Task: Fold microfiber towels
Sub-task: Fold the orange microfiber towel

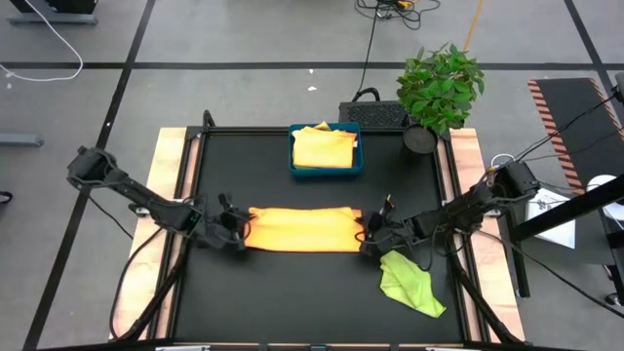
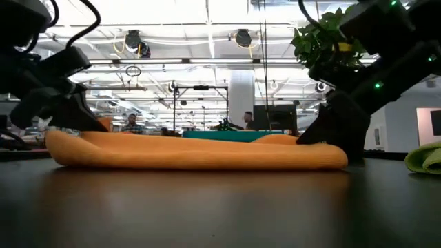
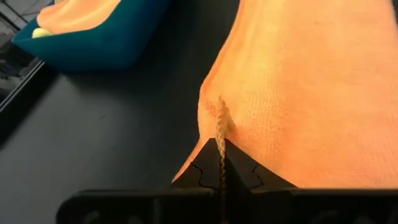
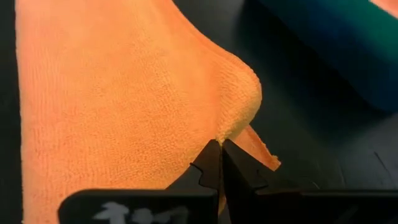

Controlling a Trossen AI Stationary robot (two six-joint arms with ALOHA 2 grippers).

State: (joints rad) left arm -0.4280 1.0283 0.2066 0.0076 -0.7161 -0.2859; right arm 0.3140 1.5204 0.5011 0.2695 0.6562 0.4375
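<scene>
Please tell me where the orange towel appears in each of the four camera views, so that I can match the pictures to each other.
High view: orange towel lies mid-table as a folded strip between both arms.
Low view: orange towel stretches across the middle.
Left wrist view: orange towel fills the right side.
Right wrist view: orange towel fills the left side.
Shared landmark: the blue tray.

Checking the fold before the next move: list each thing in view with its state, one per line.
orange towel: folded into a long strip, flat on the table, pinched at both ends
left gripper: shut on the strip's left end
right gripper: shut on its right end
lime green towel: crumpled, loose
blue tray: holds a folded orange towel
</scene>
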